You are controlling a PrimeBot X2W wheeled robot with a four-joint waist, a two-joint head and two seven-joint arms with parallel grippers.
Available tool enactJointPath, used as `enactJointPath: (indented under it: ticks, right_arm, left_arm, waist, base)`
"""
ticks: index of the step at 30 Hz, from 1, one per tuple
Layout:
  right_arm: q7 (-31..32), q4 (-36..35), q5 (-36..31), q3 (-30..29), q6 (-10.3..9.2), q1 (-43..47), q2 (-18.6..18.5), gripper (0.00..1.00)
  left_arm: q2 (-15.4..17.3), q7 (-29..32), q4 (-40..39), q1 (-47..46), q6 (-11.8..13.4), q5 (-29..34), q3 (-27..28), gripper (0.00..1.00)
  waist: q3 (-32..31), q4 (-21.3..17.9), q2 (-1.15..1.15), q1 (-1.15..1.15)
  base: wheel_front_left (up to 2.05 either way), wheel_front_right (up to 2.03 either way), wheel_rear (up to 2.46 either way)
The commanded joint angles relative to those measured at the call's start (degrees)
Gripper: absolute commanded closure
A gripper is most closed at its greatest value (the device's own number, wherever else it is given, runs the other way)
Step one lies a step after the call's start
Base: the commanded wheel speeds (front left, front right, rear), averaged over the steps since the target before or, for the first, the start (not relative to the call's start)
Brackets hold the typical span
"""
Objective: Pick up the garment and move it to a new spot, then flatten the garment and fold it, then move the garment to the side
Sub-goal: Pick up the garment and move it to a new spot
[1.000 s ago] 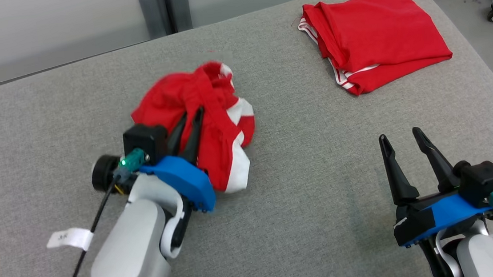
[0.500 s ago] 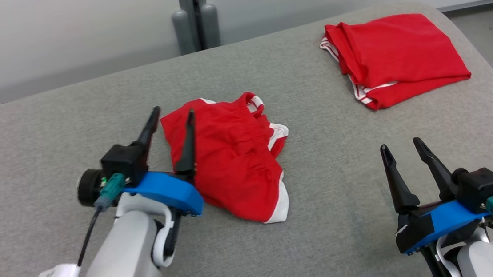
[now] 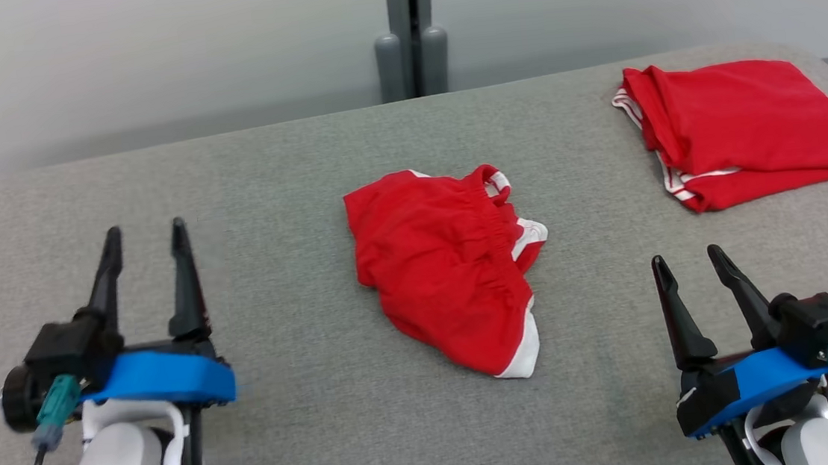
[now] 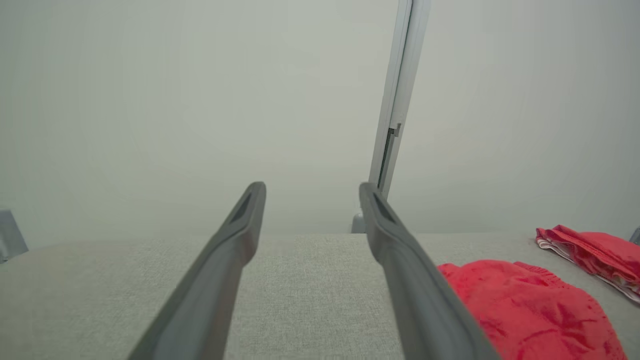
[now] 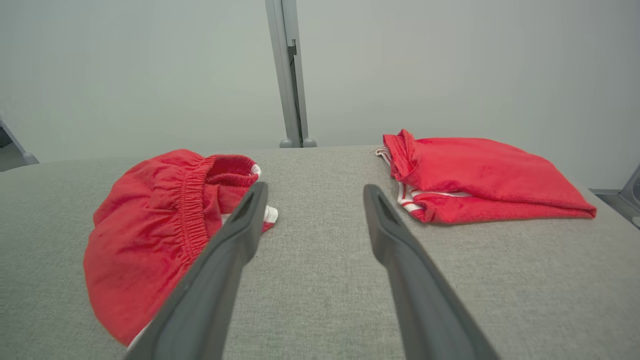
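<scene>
The garment (image 3: pixel 447 267), crumpled red shorts with white trim and an elastic waistband, lies loose in the middle of the grey padded table (image 3: pixel 291 198). The wrist views show the garment (image 4: pixel 530 310) low on the right and the garment (image 5: pixel 150 225) on the left. My left gripper (image 3: pixel 145 237) hovers open at the lower left, well apart from the cloth, with nothing between its fingers. My right gripper (image 3: pixel 686 259) stands open at the lower right, also empty and clear of the shorts.
A second red garment (image 3: pixel 735 129), folded, rests at the table's far right corner, also in the right wrist view (image 5: pixel 480 175). A grey post (image 3: pixel 410 30) rises behind the table's far edge against a pale wall.
My left gripper opened, let go of the shorts and drew back to the left. The shorts dropped and now lie loose on the table. The head camera also shifted.
</scene>
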Motion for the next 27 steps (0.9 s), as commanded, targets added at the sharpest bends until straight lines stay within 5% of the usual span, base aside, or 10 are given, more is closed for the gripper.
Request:
enactJointPath:
  ticks: [1, 27]
  right_arm:
    - [0.12, -0.15, -0.39, -0.22, 0.01, 0.37, -0.05, 0.00]
    - [2.15, -2.24, -0.21, -1.45, 0.01, 4.25, -0.04, 0.00]
  left_arm:
    - [0.46, -0.24, -0.47, 0.78, 0.15, 0.21, 0.24, 0.00]
    - [0.57, -0.26, -7.57, 16.44, 1.97, 0.75, 4.61, 0.00]
  waist:
    - [0.04, 0.28, 0.00, 0.00]
    - [-3.68, 5.95, 0.00, 0.00]
  base:
    - [0.00, 0.00, 0.00]
    - [0.00, 0.00, 0.00]
